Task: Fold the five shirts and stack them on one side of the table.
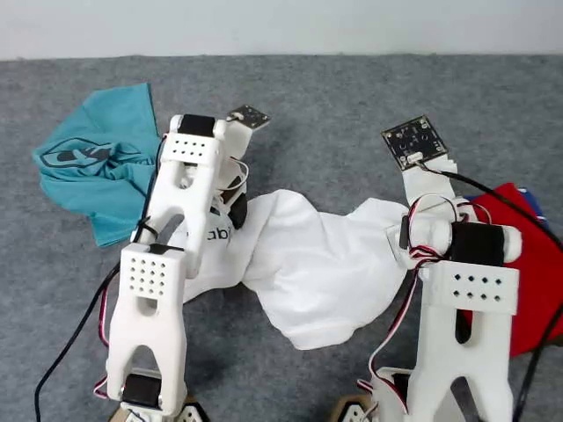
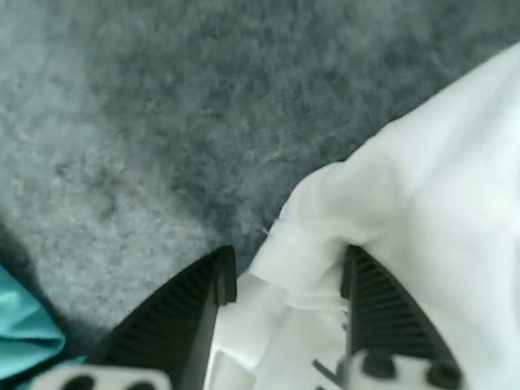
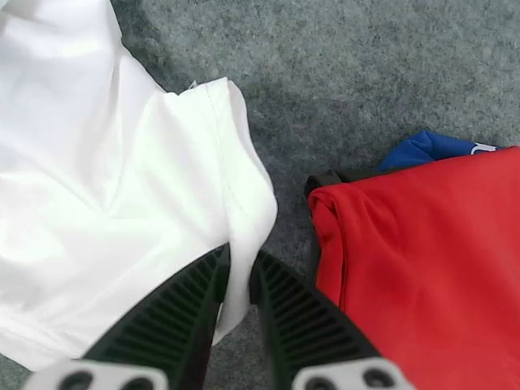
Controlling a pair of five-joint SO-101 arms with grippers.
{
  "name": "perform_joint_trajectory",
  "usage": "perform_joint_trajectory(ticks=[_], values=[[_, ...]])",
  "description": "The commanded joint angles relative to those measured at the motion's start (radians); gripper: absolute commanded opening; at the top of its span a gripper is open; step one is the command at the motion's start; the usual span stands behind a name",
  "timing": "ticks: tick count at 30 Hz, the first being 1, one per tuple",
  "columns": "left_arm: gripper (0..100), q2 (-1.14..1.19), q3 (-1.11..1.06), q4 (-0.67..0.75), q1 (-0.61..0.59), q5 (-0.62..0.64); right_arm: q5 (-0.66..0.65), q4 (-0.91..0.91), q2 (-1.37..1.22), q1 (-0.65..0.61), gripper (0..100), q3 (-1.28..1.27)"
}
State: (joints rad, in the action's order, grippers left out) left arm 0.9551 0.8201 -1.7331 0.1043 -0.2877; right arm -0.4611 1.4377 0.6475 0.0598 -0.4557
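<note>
1. The white shirt (image 1: 308, 272) lies crumpled mid-frame in the high view.
2. The right gripper (image 3: 240, 264) pinches its hem; the left gripper (image 2: 288, 264) straddles a fold, jaws apart.
3. Soft, light, floppy: probably best held by corners.

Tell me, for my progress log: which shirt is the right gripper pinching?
The crumpled white fabric shirt, its edge clamped in the right gripper. The red fabric shirt lies beside it untouched; the teal fabric shirt sits across the table.
</note>
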Motion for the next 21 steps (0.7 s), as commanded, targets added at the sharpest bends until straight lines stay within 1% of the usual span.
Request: perform_joint_trajectory(ticks=[1,4,6,10,13,18,21], values=[[21,0.018,0.065,0.000,0.018,0.005,0.000,-0.016,0.016,0.010,1.0,0.003],[21,0.029,0.107,-0.005,0.040,0.009,0.000,-0.015,0.016,0.010,1.0,0.003],[18,0.028,0.131,-0.005,0.063,0.009,0.000,-0.015,0.016,0.010,1.0,0.003],[8,0.034,0.143,-0.005,0.112,0.009,0.000,-0.015,0.016,0.010,1.0,0.003],[1,0.037,0.136,-0.006,0.120,0.009,0.000,-0.013,0.016,0.010,1.0,0.003],[1,0.028,0.137,-0.020,0.115,0.011,0.000,-0.013,0.016,0.010,1.0,0.003],[1,0.003,0.174,-0.020,0.110,0.011,0.000,-0.013,0.016,0.010,1.0,0.002]])
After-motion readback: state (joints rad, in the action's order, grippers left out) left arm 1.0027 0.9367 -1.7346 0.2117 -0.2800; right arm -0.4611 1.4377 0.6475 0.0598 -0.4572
